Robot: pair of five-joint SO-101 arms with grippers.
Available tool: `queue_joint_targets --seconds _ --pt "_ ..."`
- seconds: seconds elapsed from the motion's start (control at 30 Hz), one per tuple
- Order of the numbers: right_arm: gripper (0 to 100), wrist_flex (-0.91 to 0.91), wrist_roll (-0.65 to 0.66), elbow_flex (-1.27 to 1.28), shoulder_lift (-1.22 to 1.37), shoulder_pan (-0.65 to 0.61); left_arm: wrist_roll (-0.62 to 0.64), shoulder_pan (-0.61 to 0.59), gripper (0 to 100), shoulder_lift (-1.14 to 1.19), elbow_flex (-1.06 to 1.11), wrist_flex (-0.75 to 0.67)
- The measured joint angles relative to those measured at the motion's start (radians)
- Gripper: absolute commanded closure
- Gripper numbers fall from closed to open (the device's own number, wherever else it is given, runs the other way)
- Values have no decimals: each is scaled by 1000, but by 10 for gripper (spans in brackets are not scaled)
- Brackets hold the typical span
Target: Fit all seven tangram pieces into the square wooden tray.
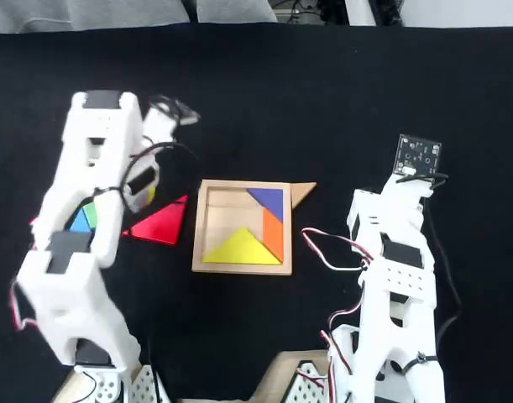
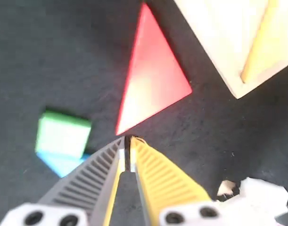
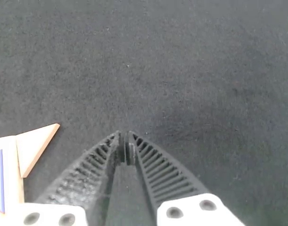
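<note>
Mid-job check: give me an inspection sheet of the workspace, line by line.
Surface: black cloth, flat.
Job's things: tray holds yellow triangle, orange piece, blue triangle; red triangle, green piece, light blue piece lie outside on the left arm's side; wooden triangle beside its far right corner.
Clutter: nothing seen.
Claws: left claw shut, tip by the red triangle's corner; right claw shut over bare cloth.
Cables: red and white wires loop from the right arm toward the tray.
Surroundings: grey fabric past the far edge.

No legible text, labels, brands, numbers or signs anywhere, wooden tray point(image 1: 242, 269) included. Pale specks on small dark board point(image 1: 417, 155), at 2 o'clock from tray, too small to read.
</note>
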Motion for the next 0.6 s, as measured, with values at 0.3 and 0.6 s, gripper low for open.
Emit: queue_joint_targets --seconds 0.3,0.6 --pt "977 0 0 0 0 0 -57 -11 970 -60 78 6" --pt "977 0 0 0 0 0 -89 166 967 -331 364 -100"
